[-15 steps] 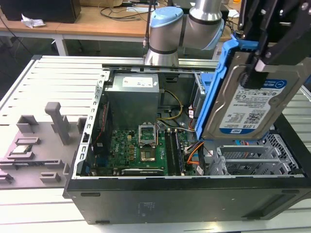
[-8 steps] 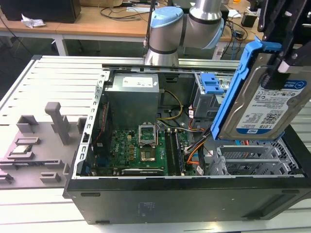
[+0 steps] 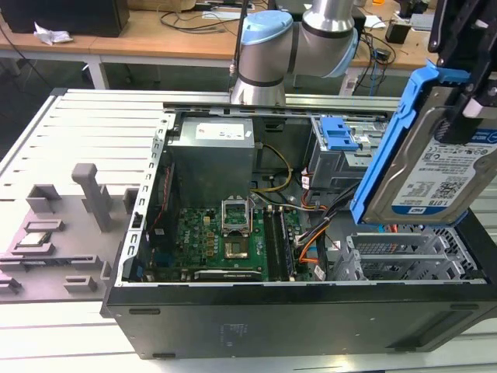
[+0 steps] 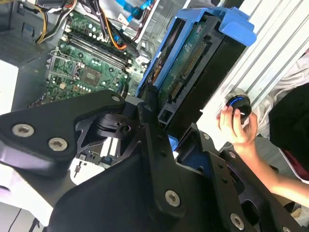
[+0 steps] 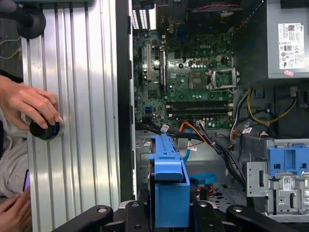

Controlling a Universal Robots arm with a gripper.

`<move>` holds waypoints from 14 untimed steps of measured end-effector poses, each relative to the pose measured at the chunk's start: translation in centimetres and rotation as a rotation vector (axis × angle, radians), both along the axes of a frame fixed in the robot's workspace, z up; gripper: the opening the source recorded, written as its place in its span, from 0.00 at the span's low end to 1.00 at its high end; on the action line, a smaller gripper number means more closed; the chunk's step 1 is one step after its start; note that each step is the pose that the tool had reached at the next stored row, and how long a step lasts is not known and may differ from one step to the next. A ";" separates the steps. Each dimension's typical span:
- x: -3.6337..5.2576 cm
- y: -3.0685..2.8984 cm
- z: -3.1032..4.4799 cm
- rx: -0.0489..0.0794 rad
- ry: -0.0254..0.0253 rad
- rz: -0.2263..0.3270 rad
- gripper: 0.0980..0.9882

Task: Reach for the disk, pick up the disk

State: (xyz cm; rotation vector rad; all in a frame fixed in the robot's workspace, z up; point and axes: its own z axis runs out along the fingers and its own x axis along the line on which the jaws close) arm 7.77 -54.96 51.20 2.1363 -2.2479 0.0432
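Observation:
The disk [image 3: 431,167], a silver-grey hard drive with a white-and-blue label and a blue bracket along its edges, hangs tilted in the air above the open computer case [image 3: 311,326], at the exterior view's right. My gripper [image 3: 464,116] is shut on the disk, its black fingers clamping it from above. In the second wrist view the disk [image 4: 188,72] shows its green circuit side and connector, held between the black fingers [image 4: 149,125]. In the first wrist view the disk [image 5: 169,183] appears edge-on as a blue bracket, with my gripper [image 5: 169,215] around its lower end.
Inside the case lie the green motherboard [image 3: 225,241], a grey power supply [image 3: 213,151], coloured cables and a grey drive cage with a blue latch [image 5: 285,162]. A person's hand [image 5: 29,104] rests on a round black knob on the ribbed aluminium table. Grey fixtures [image 3: 93,194] stand at the exterior view's left.

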 end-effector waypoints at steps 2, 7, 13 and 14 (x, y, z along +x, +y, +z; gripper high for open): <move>0.55 0.00 -0.16 -0.001 0.0001 0.000 0.30; 0.88 0.00 -1.23 -0.001 0.0001 0.000 0.30; 1.67 -0.01 -2.60 -0.001 0.0001 0.000 0.30; 1.88 -0.01 -2.82 -0.001 0.0001 0.000 0.30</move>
